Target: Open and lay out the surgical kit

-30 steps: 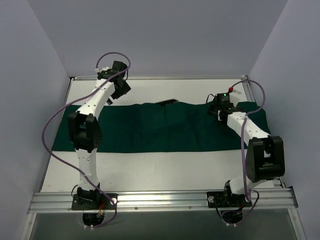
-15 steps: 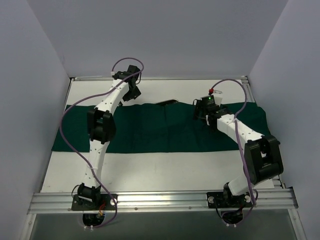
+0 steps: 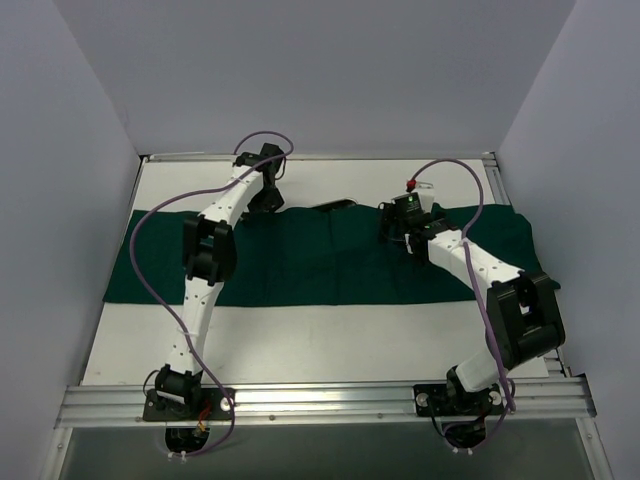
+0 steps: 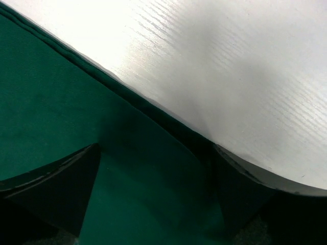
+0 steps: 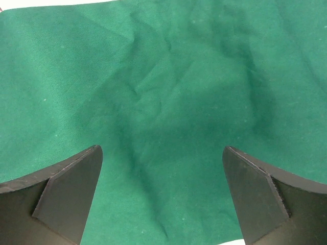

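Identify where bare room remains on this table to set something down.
Free: white tabletop strip between dark green cloth drape and metal front rail; another strip behind the drape. Crowded: drape's far side, under left gripper and right gripper.

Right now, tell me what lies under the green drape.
The green drape lies spread on the white table, which shows around it. A dark sliver shows at its far edge; anything else beneath is covered.

Robot lab test cell: plain walls (image 3: 300, 70), white table (image 3: 330, 340), aluminium mounting rail (image 3: 330, 398).
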